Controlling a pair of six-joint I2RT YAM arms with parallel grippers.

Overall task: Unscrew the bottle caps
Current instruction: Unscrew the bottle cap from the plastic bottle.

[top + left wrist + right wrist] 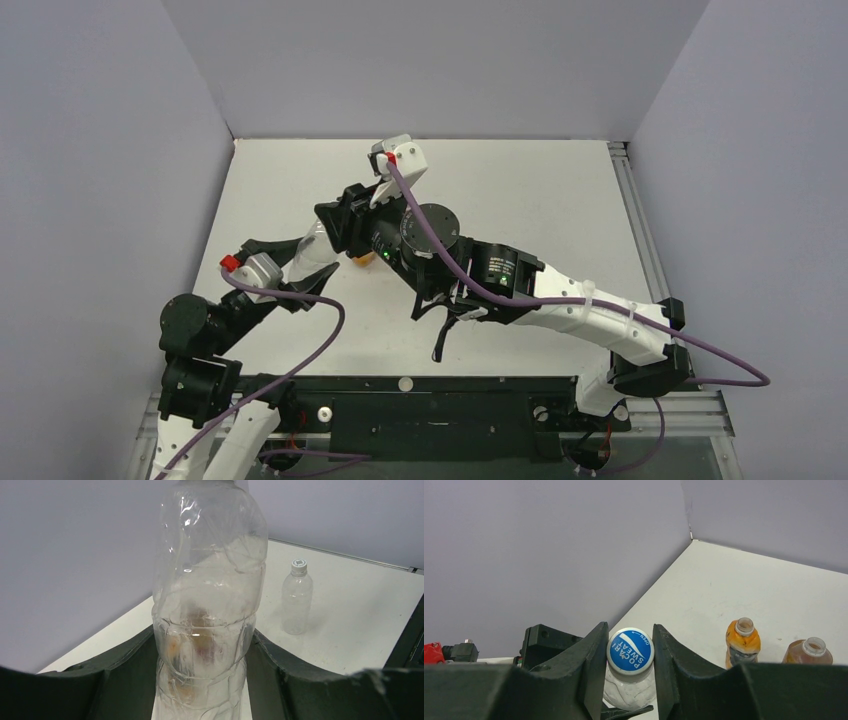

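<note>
Although there are four bottles across the wrist views, only two of them look finished. The biggest, a crumpled clear bottle (207, 580), is held in the air over the table's left side, its body pinched between the fingers of the left gripper (202, 662). Over its top, the right gripper (629, 647) has its fingers pressed against both sides of the blue cap (630, 651), which sits on the neck, so this one judges as gripped but not yet unscrewed. Further off, the orange bottle (742, 642) and the reddish-brown bottle (808, 652) stand side by side with bare, open necks; their caps are nowhere in sight. A small clear bottle (297, 602) stands alone, well apart, its white cap (299, 566) in place and awaiting its turn.
</note>
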